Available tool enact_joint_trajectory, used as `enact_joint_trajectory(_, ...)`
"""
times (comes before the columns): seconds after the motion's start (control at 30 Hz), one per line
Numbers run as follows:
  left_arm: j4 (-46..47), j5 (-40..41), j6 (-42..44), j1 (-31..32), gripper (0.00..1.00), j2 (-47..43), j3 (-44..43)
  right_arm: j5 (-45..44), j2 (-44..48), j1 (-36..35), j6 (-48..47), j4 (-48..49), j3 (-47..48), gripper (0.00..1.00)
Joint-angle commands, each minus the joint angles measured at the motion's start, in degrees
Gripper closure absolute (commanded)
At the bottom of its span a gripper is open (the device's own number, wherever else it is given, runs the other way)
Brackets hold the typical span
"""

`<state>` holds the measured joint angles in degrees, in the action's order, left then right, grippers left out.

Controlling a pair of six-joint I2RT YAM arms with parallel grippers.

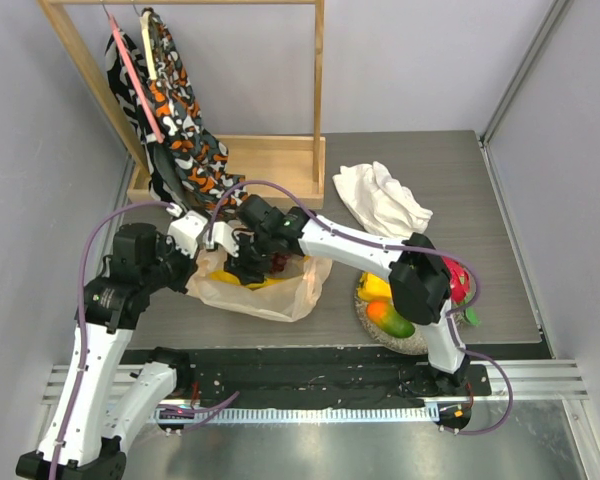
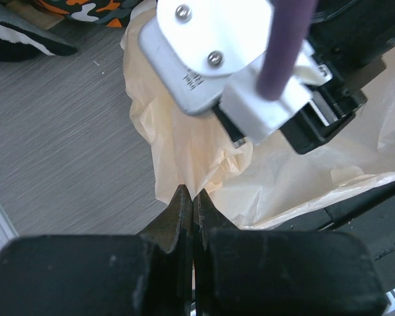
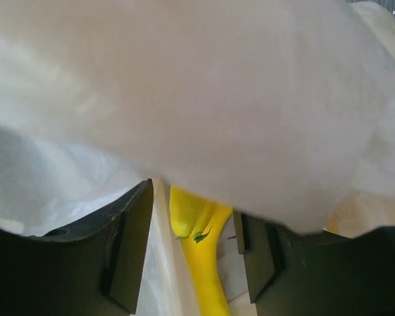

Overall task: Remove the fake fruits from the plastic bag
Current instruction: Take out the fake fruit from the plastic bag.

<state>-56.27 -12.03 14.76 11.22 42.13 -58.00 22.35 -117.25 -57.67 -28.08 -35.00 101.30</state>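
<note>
Grey wood-grain table (image 1: 430, 170), pale walls (image 1: 410, 60), is carrying at centre the plastic bag (image 1: 290, 295), its edge being pinched by clenched L gripper (image 2: 192, 201), R gripper (image 3: 192, 197) inside it straddling banana bunch (image 3: 197, 263) w/ jaws apart, not gripping; mango (image 1: 390, 318) & dragon fruit (image 1: 458, 280) are lying in woven dish (image 1: 405, 345) at right.

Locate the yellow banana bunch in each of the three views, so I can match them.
Top external: banana bunch left of centre, yellow inside the plastic bag, beneath the right hand.
Left wrist: not in it; only the bag's outside shows.
Right wrist: bottom centre, between the hand's fingers.
Shared landmark: the peach plastic bag, in all three.
</note>
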Motion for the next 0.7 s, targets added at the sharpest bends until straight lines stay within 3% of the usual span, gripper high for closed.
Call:
enact_joint_trajectory(0.0, 3.10, -1.06, -0.61, -0.15, 1.00, 0.06, -0.10, -3.18, -2.01, -0.51, 0.39, 2.66, 3.03, 0.41)
enact_joint_trajectory(0.27, 3.80, -1.06, -0.88, -0.15, 1.00, 0.59, 0.17, -4.86, -4.04, -0.78, -2.07, 2.22, 1.54, 0.44)
enact_joint_trajectory(0.33, 4.06, -1.06, -0.96, -0.15, 1.00, 0.59, 0.34, -5.30, -4.04, -0.87, -2.95, 2.05, 1.88, 0.52)
enact_joint_trajectory(0.37, 4.24, -0.98, -0.88, -0.15, 1.00, 0.50, 0.34, -5.21, -3.60, -0.78, -3.04, 2.04, 2.32, 0.64)
enact_joint_trajectory(0.43, 4.33, -0.71, -1.05, -0.15, 1.00, 0.50, 0.52, -4.86, -2.64, -0.86, -2.78, 1.87, 5.29, 0.75)
enact_joint_trajectory(0.5, 4.42, -0.19, -1.14, -0.15, 1.00, 0.50, 0.78, -3.55, -0.44, -0.69, -2.95, -0.67, 8.55, 0.78)
enact_joint_trajectory(0.67, 6.08, 0.87, -2.55, -0.15, 1.00, 1.29, 0.96, 4.10, 2.80, -0.60, -3.65, -17.71, 22.88, 0.80)
